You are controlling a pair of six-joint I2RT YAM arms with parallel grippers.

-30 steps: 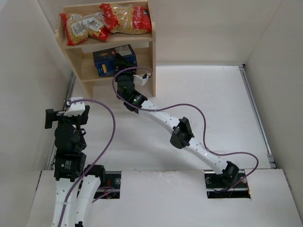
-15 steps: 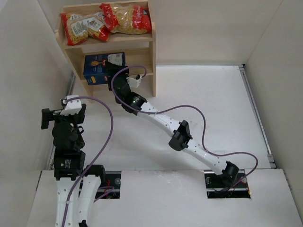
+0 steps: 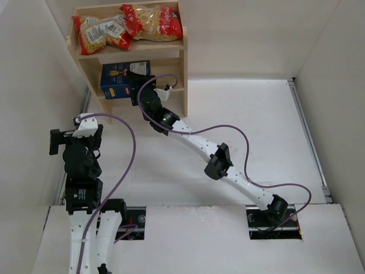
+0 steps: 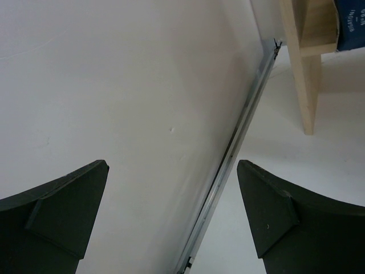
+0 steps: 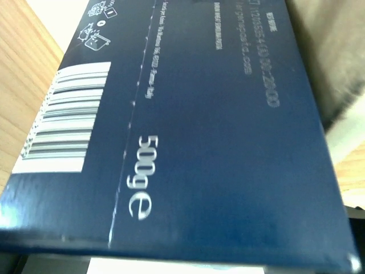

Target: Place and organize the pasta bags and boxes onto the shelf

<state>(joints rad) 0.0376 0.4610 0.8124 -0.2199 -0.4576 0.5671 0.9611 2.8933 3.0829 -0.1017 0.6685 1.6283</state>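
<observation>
Seen from above, my right fingers are hidden behind my own wrist, beside the pasta box (image 3: 117, 80). My right wrist view crops that box, and its small print is blurred. My left fingers (image 4: 57, 217) and the shelf (image 4: 305, 68) run off frame.

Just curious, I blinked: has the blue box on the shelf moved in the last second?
Yes. The box slid left along the lower tier, away from the right plank of the shelf.
</observation>
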